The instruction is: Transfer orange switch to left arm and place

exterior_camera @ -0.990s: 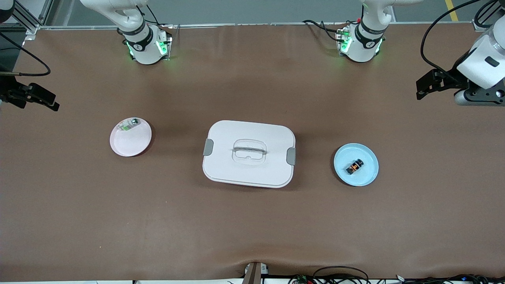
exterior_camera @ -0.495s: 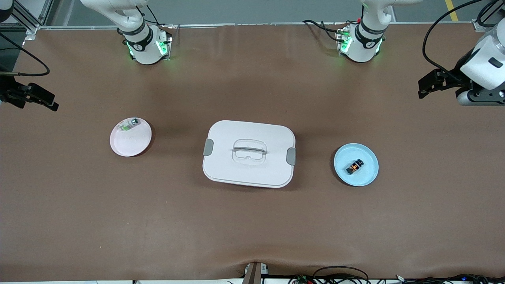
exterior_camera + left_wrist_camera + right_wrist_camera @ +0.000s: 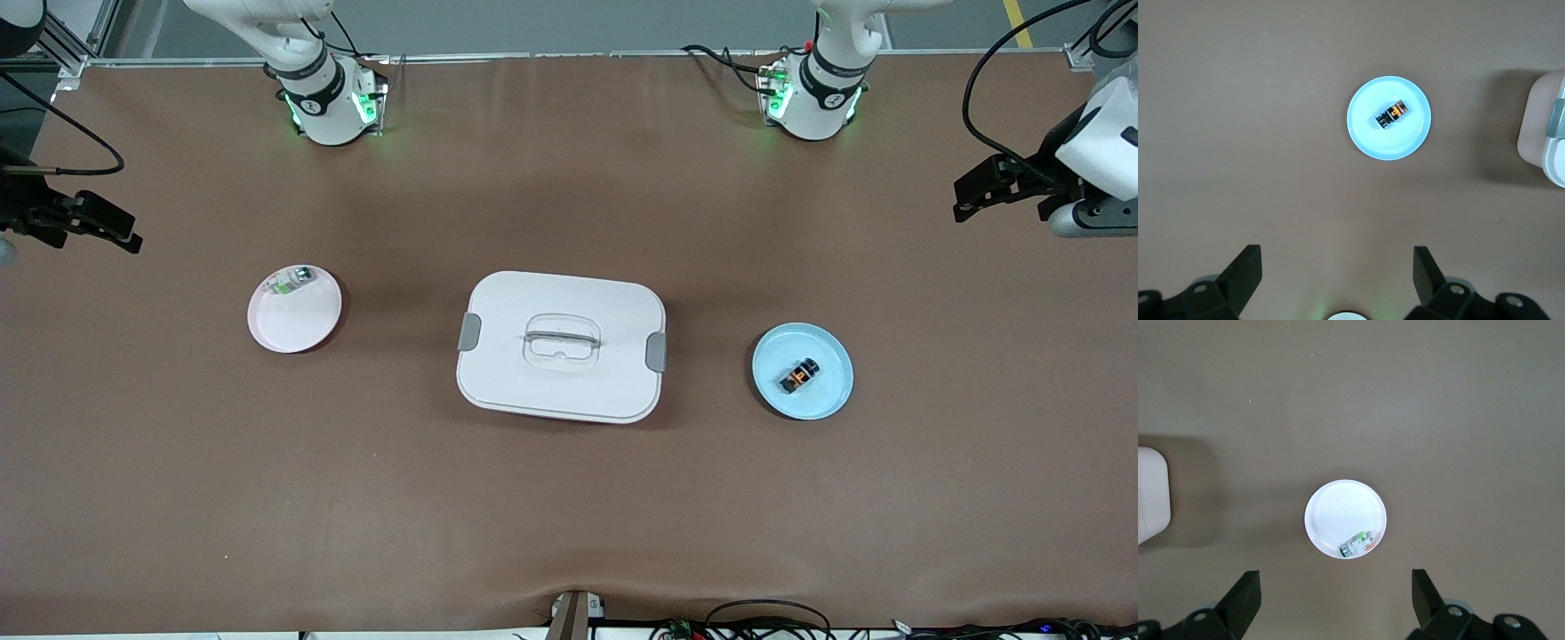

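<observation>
The orange switch (image 3: 798, 377), a tiny black block with an amber face, lies on a light-blue plate (image 3: 827, 391) toward the left arm's end of the table. The white box (image 3: 561, 347) with grey latches sits mid-table, between that plate and a pink plate (image 3: 298, 324). My left gripper (image 3: 965, 197) hangs open over bare table near its end edge; its wrist view shows the switch (image 3: 1391, 115) on the blue plate (image 3: 1368, 140), well apart from the open gripper (image 3: 1336, 259). My right gripper (image 3: 124, 233) hovers open near the right arm's end, empty (image 3: 1336, 580).
A small green-and-silver piece (image 3: 293, 280) rests at the pink plate's rim, also seen as that piece (image 3: 1358, 545) on the plate (image 3: 1338, 510) in the right wrist view. A corner of the box (image 3: 1545, 133) shows in the left wrist view. Both arm bases stand along the table's back edge.
The left arm's hand has drifted outward toward its end of the table. The right gripper has shifted slightly toward the pink plate. Switch, plates and box have not moved.
</observation>
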`<state>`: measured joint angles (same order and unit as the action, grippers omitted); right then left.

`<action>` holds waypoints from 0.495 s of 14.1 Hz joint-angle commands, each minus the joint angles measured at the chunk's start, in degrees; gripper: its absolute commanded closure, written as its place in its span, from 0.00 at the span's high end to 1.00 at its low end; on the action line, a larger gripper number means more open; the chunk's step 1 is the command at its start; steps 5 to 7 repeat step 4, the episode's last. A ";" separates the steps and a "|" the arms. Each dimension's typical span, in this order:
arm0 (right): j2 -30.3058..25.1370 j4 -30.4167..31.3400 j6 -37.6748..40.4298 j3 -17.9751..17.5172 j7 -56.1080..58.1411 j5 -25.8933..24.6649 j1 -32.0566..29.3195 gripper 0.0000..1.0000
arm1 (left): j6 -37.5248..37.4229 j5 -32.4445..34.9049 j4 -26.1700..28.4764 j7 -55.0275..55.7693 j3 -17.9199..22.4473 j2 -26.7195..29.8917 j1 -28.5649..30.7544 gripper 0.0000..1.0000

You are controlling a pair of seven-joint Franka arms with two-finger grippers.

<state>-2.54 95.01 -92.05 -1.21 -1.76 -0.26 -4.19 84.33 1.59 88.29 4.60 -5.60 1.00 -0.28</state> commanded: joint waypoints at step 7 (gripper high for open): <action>1.31 -2.37 0.65 -0.55 -0.34 -0.71 1.02 1.00 | -1.45 -1.24 -1.81 0.58 -0.12 -0.65 -0.07 1.00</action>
